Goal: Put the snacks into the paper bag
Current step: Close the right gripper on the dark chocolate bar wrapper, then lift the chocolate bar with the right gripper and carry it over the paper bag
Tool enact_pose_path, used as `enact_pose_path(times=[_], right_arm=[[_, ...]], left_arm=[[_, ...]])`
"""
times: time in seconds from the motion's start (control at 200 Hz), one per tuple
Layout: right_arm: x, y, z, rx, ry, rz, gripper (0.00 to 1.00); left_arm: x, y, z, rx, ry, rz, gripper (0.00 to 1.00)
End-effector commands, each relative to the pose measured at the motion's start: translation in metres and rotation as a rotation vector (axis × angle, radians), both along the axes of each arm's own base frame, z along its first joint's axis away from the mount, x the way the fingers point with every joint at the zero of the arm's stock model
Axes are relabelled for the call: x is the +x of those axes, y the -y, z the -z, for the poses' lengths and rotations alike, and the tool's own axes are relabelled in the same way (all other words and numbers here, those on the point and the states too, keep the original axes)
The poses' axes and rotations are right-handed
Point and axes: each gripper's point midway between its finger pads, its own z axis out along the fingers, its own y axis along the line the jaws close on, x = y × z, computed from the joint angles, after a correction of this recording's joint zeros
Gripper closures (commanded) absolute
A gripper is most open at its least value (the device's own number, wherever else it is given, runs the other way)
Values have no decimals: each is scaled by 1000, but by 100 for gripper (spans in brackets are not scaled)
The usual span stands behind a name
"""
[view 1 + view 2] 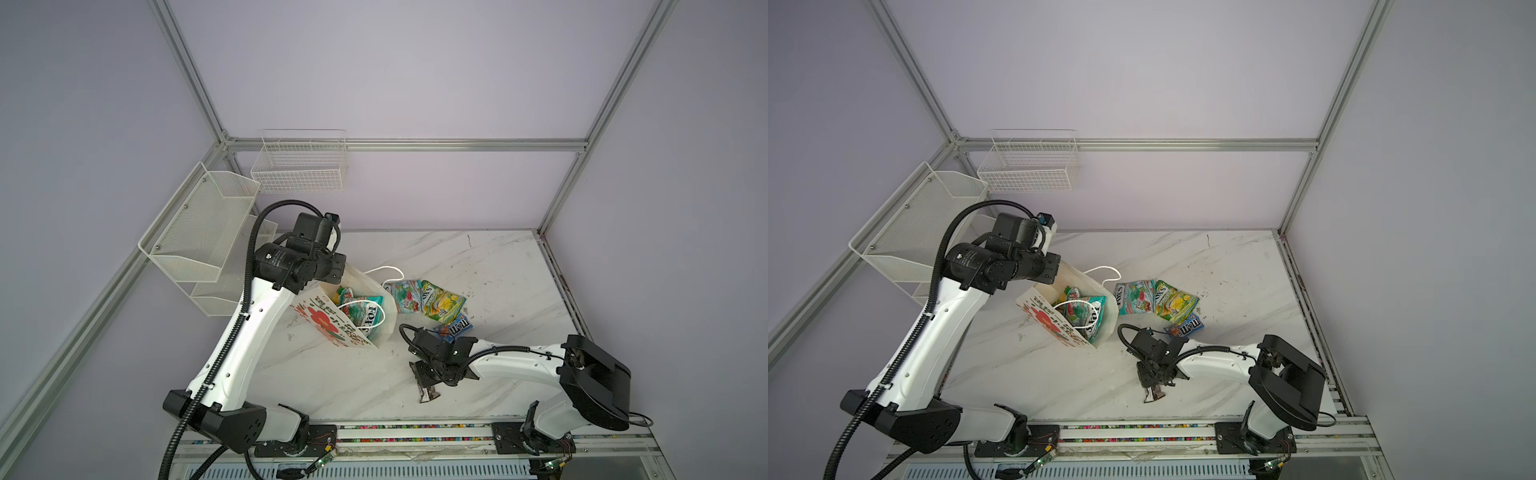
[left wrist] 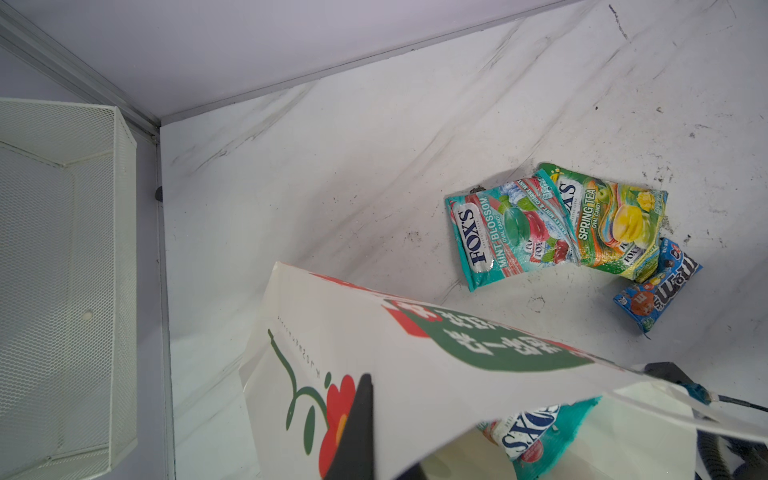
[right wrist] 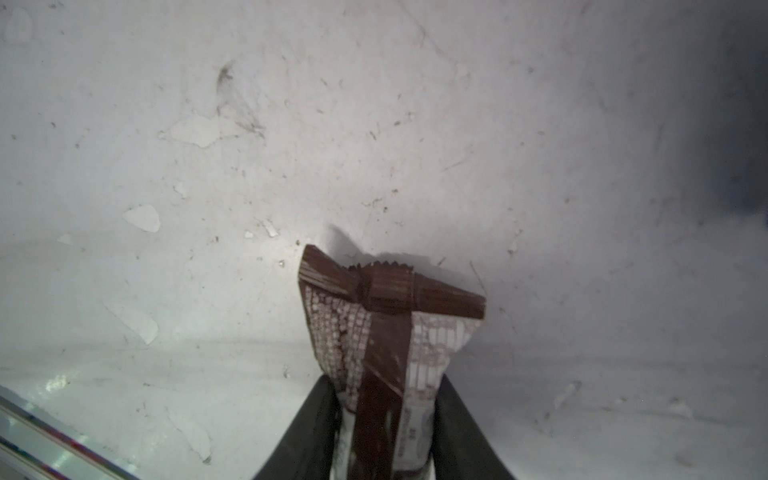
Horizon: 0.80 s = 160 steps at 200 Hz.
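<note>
The white paper bag (image 1: 322, 318) (image 1: 1050, 320) stands tilted and open at mid-table, with its red flower print facing front. My left gripper (image 2: 386, 419) is shut on the bag's rim (image 2: 415, 353), one finger (image 2: 357, 424) lying outside the wall. A teal FOX'S packet (image 1: 365, 311) (image 2: 536, 432) lies inside. To the right of the bag, on the table, lie a teal-red FOX'S packet (image 1: 405, 296) (image 2: 507, 232), a green-yellow one (image 1: 442, 305) (image 2: 615, 224) and a blue m&m's packet (image 1: 455, 328) (image 2: 660, 286). My right gripper (image 3: 386, 399) (image 1: 426, 376) is closing on the dark-brown wrapper (image 3: 386, 316) (image 1: 430, 392) near the front edge.
Three white wire baskets hang on the walls, one at the back (image 1: 299, 166) and two at the left (image 1: 199, 232) (image 2: 62, 270). A metal rail (image 1: 415, 428) runs along the table's front edge. The marble tabletop (image 1: 498, 270) is scuffed.
</note>
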Motion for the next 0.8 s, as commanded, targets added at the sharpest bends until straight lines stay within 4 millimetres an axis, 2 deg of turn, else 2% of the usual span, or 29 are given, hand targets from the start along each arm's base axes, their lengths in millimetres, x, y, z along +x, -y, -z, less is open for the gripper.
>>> enact_pose_path(times=[0.0, 0.175, 0.395, 0.49, 0.52, 0.795], right_arm=[[3, 1, -4, -19, 18, 19, 69], [9, -5, -18, 10, 51, 19, 78], [18, -10, -55, 95, 132, 21, 87], [20, -9, -68, 123, 166, 28, 88], [22, -8, -82, 155, 192, 35, 88], [24, -2, -133, 263, 280, 45, 88]], left_arm=[[1, -2, -8, -14, 54, -11, 100], [1, -2, -7, -13, 51, -13, 100], [2, -3, -6, -7, 49, -15, 100], [2, -3, -7, -9, 51, -18, 100], [2, -3, -8, -9, 53, -18, 100], [-2, -3, -2, -29, 33, -30, 100]])
